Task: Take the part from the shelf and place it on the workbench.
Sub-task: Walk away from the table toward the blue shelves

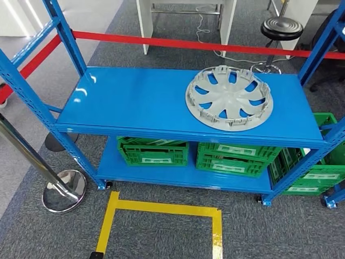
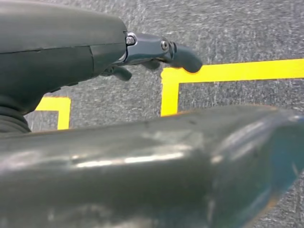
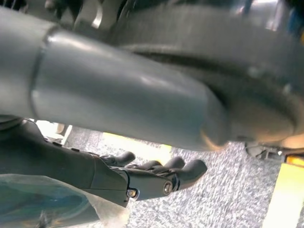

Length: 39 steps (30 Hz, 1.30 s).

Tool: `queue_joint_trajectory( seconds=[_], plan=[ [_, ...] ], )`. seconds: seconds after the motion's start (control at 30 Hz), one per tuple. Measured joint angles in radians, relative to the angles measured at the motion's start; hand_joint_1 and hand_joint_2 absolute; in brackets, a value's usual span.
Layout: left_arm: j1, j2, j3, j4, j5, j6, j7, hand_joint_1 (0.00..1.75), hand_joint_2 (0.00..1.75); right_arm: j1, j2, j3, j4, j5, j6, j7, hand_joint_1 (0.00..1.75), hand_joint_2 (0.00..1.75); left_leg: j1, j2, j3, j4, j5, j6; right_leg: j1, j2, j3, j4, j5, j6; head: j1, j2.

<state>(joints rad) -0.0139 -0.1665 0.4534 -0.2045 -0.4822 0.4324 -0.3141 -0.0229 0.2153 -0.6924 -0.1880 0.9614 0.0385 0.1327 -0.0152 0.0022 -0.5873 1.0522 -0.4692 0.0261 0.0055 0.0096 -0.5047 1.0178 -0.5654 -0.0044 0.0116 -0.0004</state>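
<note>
Grey wheel cover [image 1: 229,97] lies flat on the blue shelf [image 1: 134,102], untouched; left hand [image 2: 157,52] and right hand [image 3: 157,175] hang empty, fingers extended; grip should take opposite rims.

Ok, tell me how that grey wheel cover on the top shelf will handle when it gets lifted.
The wheel cover looks like thin moulded plastic with open spokes, so probably light for its width and a little flexible. It lies flat on the smooth blue shelf, so it may slide when pushed. The small clips around its rim could be fragile.
</note>
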Motion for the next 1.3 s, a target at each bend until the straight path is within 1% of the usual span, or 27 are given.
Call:
queue_joint_trajectory(
  seconds=[0.1, 0.13, 0.17, 0.23, 0.27, 0.3, 0.33, 0.37, 0.4, 0.43, 0.47, 0.5, 0.57, 0.63, 0.7, 0.77, 0.8, 0.83, 0.87, 0.93, 0.97, 1.0, 1.1, 1.17, 1.2, 1.27, 1.3],
  plan=[
    [0.001, 0.000, 0.000, 0.000, -0.004, 0.000, 0.002, 0.00, 0.00, -0.003, 0.000, 0.000, 0.000, 0.001, -0.001, 0.013, 0.00, 0.00, 0.001, -0.002, 0.015, -0.030, -0.008, 0.003, -0.001, -0.002, 0.005, -0.005, -0.006, 0.016, -0.001, 0.000],
    [0.001, 0.000, 0.000, 0.000, -0.005, 0.000, 0.003, 0.00, 0.00, -0.005, 0.000, 0.000, 0.000, 0.001, -0.002, 0.016, 0.00, 0.00, 0.005, -0.002, 0.022, -0.039, -0.008, 0.005, -0.001, -0.003, -0.001, 0.010, -0.016, 0.021, -0.001, 0.000],
    [0.001, 0.000, 0.000, 0.000, -0.006, -0.001, 0.003, 0.00, 0.00, -0.006, 0.000, 0.000, 0.000, 0.002, -0.002, 0.018, 0.00, 0.00, 0.008, -0.002, 0.030, -0.048, -0.008, 0.007, -0.001, -0.003, -0.021, 0.050, -0.035, 0.027, -0.001, 0.000],
    [-0.001, -0.002, 0.000, 0.000, -0.009, -0.003, 0.003, 0.00, 0.00, -0.007, 0.000, 0.000, 0.000, 0.002, -0.002, 0.020, 0.00, 0.00, 0.010, -0.001, 0.039, -0.052, -0.014, 0.012, -0.004, -0.002, -0.101, 0.183, -0.086, 0.037, -0.001, 0.000],
    [-0.002, -0.002, 0.000, 0.000, -0.009, -0.004, 0.003, 0.00, 0.00, -0.007, -0.001, 0.000, 0.000, 0.001, -0.002, 0.020, 0.00, 0.00, 0.010, 0.000, 0.043, -0.052, -0.019, 0.012, -0.006, -0.002, -0.145, 0.246, -0.102, 0.041, -0.001, 0.000],
    [-0.002, -0.002, 0.000, 0.000, -0.010, -0.005, 0.003, 0.00, 0.00, -0.005, -0.001, 0.000, 0.000, 0.001, -0.002, 0.022, 0.00, 0.00, 0.011, 0.000, 0.050, -0.052, -0.024, 0.012, -0.008, -0.003, -0.175, 0.281, -0.098, 0.044, -0.001, 0.000],
    [-0.001, -0.002, 0.000, 0.000, -0.010, -0.007, 0.004, 0.00, 0.00, -0.004, -0.002, 0.000, 0.000, 0.001, -0.002, 0.023, 0.00, 0.00, 0.012, -0.001, 0.058, -0.052, -0.031, 0.011, -0.009, -0.003, -0.186, 0.277, -0.072, 0.048, -0.001, 0.000],
    [-0.001, -0.002, 0.000, 0.000, -0.010, -0.009, 0.004, 0.00, 0.00, -0.003, -0.002, -0.001, 0.000, 0.001, -0.001, 0.024, 0.00, 0.00, 0.015, -0.001, 0.069, -0.051, -0.038, 0.008, -0.012, -0.003, -0.174, 0.230, -0.028, 0.050, -0.001, 0.000],
    [0.000, -0.003, 0.000, 0.000, -0.011, -0.011, 0.004, 0.00, 0.00, -0.003, -0.002, -0.001, 0.000, 0.001, -0.001, 0.024, 0.00, 0.00, 0.016, -0.002, 0.080, -0.051, -0.047, 0.004, -0.014, -0.005, -0.149, 0.160, 0.022, 0.053, 0.000, 0.000],
    [0.000, -0.002, 0.000, 0.000, -0.011, -0.013, 0.004, 0.00, 0.00, -0.003, -0.003, -0.001, 0.000, 0.001, -0.001, 0.024, 0.00, 0.00, 0.016, -0.003, 0.088, -0.049, -0.056, -0.002, -0.015, -0.006, -0.121, 0.092, 0.056, 0.055, 0.001, 0.000],
    [-0.001, -0.002, 0.000, 0.000, -0.011, -0.014, 0.005, 0.00, 0.00, -0.004, -0.003, -0.001, 0.000, 0.001, -0.001, 0.024, 0.00, 0.00, 0.015, -0.004, 0.093, -0.048, -0.064, -0.008, -0.016, -0.006, -0.098, 0.043, 0.076, 0.049, 0.002, 0.000],
    [-0.002, -0.002, 0.000, 0.000, -0.012, -0.014, 0.005, 0.00, 0.00, -0.005, -0.003, -0.001, 0.000, 0.001, -0.001, 0.025, 0.00, 0.00, 0.013, -0.004, 0.094, -0.047, -0.070, -0.013, -0.015, -0.006, -0.085, 0.020, 0.079, 0.042, 0.002, 0.000],
    [-0.004, -0.001, 0.000, 0.000, -0.012, -0.014, 0.006, 0.00, 0.00, -0.005, -0.003, -0.001, 0.000, 0.000, 0.000, 0.025, 0.00, 0.00, 0.013, -0.005, 0.097, -0.048, -0.075, -0.021, -0.013, -0.003, -0.077, 0.016, 0.070, 0.022, -0.001, 0.000],
    [-0.005, -0.001, 0.000, 0.000, -0.012, -0.014, 0.006, 0.00, 0.00, -0.004, -0.003, -0.001, 0.000, 0.000, 0.001, 0.030, 0.00, 0.00, 0.015, -0.005, 0.094, -0.030, -0.090, -0.029, -0.013, -0.004, -0.070, 0.012, 0.066, 0.009, -0.005, 0.000],
    [-0.006, -0.001, 0.000, 0.000, -0.015, -0.014, 0.006, 0.00, 0.00, -0.004, -0.003, -0.001, 0.000, 0.000, -0.001, 0.044, 0.00, 0.00, 0.017, -0.005, 0.051, 0.063, -0.132, -0.036, -0.015, -0.007, -0.059, 0.009, 0.059, -0.004, -0.009, 0.000],
    [-0.005, -0.001, 0.000, 0.000, -0.017, -0.014, 0.009, 0.00, 0.00, -0.004, -0.003, -0.001, 0.000, -0.001, -0.002, 0.059, 0.00, 0.00, 0.017, -0.005, -0.032, 0.207, -0.178, -0.039, -0.012, -0.008, -0.046, 0.009, 0.047, -0.012, -0.010, 0.000],
    [-0.004, -0.001, 0.000, 0.000, -0.018, -0.014, 0.010, 0.00, 0.00, -0.003, -0.003, -0.001, 0.000, -0.001, -0.002, 0.063, 0.00, 0.00, 0.018, -0.005, -0.065, 0.252, -0.180, -0.038, -0.010, -0.007, -0.039, 0.009, 0.040, -0.013, -0.010, 0.000],
    [-0.002, -0.001, 0.000, 0.000, -0.018, -0.014, 0.011, 0.00, 0.00, -0.002, -0.003, -0.001, 0.000, -0.002, -0.002, 0.066, 0.00, 0.00, 0.018, -0.005, -0.082, 0.261, -0.161, -0.036, -0.009, -0.005, -0.030, 0.009, 0.034, -0.014, -0.010, 0.000],
    [-0.001, -0.001, 0.000, 0.000, -0.018, -0.014, 0.012, 0.00, 0.00, -0.002, -0.003, -0.001, 0.000, -0.002, -0.002, 0.068, 0.00, 0.00, 0.017, -0.005, -0.079, 0.228, -0.122, -0.032, -0.007, -0.003, -0.019, 0.009, 0.027, -0.013, -0.010, 0.000],
    [0.000, 0.000, 0.000, 0.000, -0.018, -0.014, 0.012, 0.00, 0.00, -0.001, -0.002, -0.001, 0.000, -0.002, -0.002, 0.069, 0.00, 0.00, 0.013, -0.005, -0.041, 0.102, -0.033, -0.021, -0.005, -0.001, -0.002, 0.008, 0.011, -0.010, -0.009, 0.000],
    [-0.001, 0.000, 0.000, 0.000, -0.018, -0.014, 0.012, 0.00, 0.00, -0.002, -0.001, -0.001, 0.000, -0.002, -0.002, 0.069, 0.00, 0.00, 0.010, -0.005, -0.020, 0.045, -0.010, -0.017, -0.004, -0.001, 0.002, 0.008, 0.003, -0.006, -0.010, 0.000],
    [-0.001, 0.000, 0.000, 0.000, -0.018, -0.014, 0.012, 0.00, 0.00, -0.002, 0.000, -0.001, 0.000, -0.003, -0.002, 0.069, 0.00, 0.00, 0.007, -0.005, -0.007, 0.009, -0.001, -0.014, -0.004, -0.001, 0.004, 0.006, -0.002, -0.001, -0.010, 0.000],
    [-0.002, -0.001, 0.001, 0.000, -0.019, -0.013, 0.012, 0.00, 0.00, -0.005, 0.000, -0.001, 0.000, -0.003, -0.001, 0.070, 0.00, 0.00, 0.005, -0.006, 0.008, -0.019, -0.010, -0.008, -0.006, -0.002, 0.009, -0.003, -0.009, 0.015, -0.011, 0.000],
    [-0.001, -0.001, 0.001, 0.000, -0.019, -0.011, 0.012, 0.00, 0.00, -0.006, 0.000, -0.001, 0.000, -0.003, 0.000, 0.071, 0.00, 0.00, 0.009, -0.005, 0.024, -0.035, -0.010, 0.001, -0.006, -0.002, -0.004, 0.033, -0.032, 0.024, -0.009, 0.000],
    [-0.001, -0.002, 0.001, 0.000, -0.019, -0.010, 0.012, 0.00, 0.00, -0.006, 0.000, -0.001, 0.000, -0.002, 0.000, 0.071, 0.00, 0.00, 0.011, -0.004, 0.032, -0.041, -0.011, 0.005, -0.006, -0.001, -0.031, 0.083, -0.054, 0.027, -0.008, 0.000],
    [-0.002, -0.003, 0.002, 0.000, -0.018, -0.011, 0.012, 0.00, 0.00, -0.005, 0.000, -0.001, 0.000, -0.002, 0.000, 0.072, 0.00, 0.00, 0.012, -0.003, 0.042, -0.042, -0.021, 0.011, -0.007, -0.001, -0.120, 0.223, -0.100, 0.034, -0.007, 0.000],
    [-0.002, -0.004, 0.002, 0.000, -0.015, -0.012, 0.012, 0.00, 0.00, -0.003, 0.000, -0.002, 0.000, -0.002, 0.000, 0.072, 0.00, 0.00, 0.012, -0.003, 0.048, -0.041, -0.027, 0.011, -0.008, -0.002, -0.160, 0.274, -0.105, 0.037, -0.007, 0.000]
  ],
)
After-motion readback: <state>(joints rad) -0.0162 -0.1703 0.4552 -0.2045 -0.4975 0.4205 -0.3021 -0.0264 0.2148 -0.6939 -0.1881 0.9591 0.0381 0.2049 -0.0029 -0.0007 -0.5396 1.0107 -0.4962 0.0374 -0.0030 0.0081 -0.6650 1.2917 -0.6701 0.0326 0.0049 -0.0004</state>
